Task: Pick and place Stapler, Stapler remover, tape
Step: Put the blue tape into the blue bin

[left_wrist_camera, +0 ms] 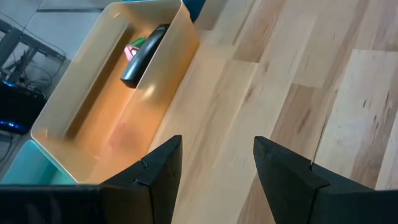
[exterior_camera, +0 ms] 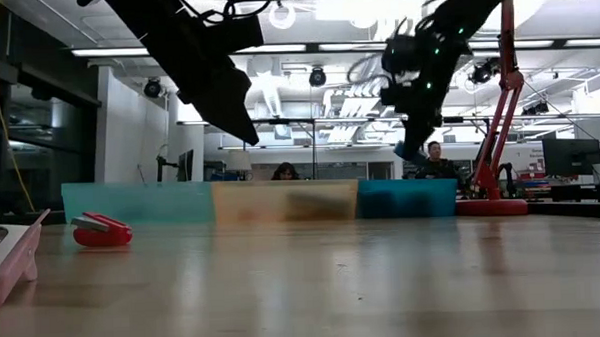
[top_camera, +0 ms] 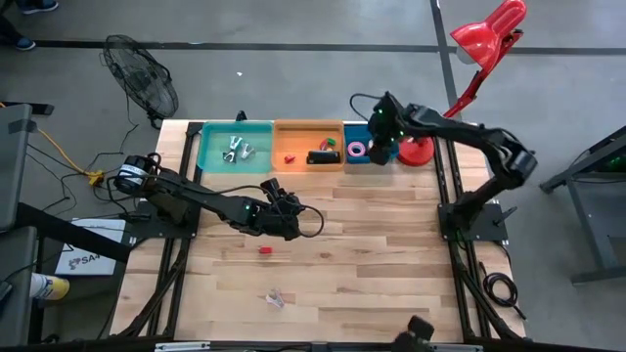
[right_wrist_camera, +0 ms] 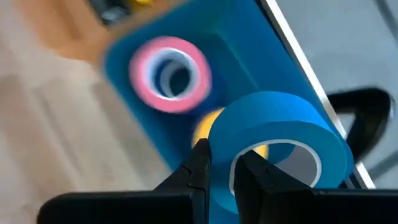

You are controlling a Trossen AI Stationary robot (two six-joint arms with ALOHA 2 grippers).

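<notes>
Three bins: teal, orange (top_camera: pixel 308 145) and blue (top_camera: pixel 360 147), in one row at the far counter (top_camera: pixel 372 254) edge.
Right pincer (right_wrist_camera: pixel 221 165): closed on the wall of a blue tape (right_wrist_camera: pixel 280 134), above the blue bin; a pink tape (right_wrist_camera: pixel 169 73) lies inside.
Left pincer (left_wrist_camera: pixel 214 165): open, empty, above the counter beside the orange bin.
Stapler (left_wrist_camera: pixel 143 56): in the orange bin.

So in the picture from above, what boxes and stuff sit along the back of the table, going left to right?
Teal bin → orange bin holding the stapler → blue bin with a pink tape roll → red lamp base.
</notes>
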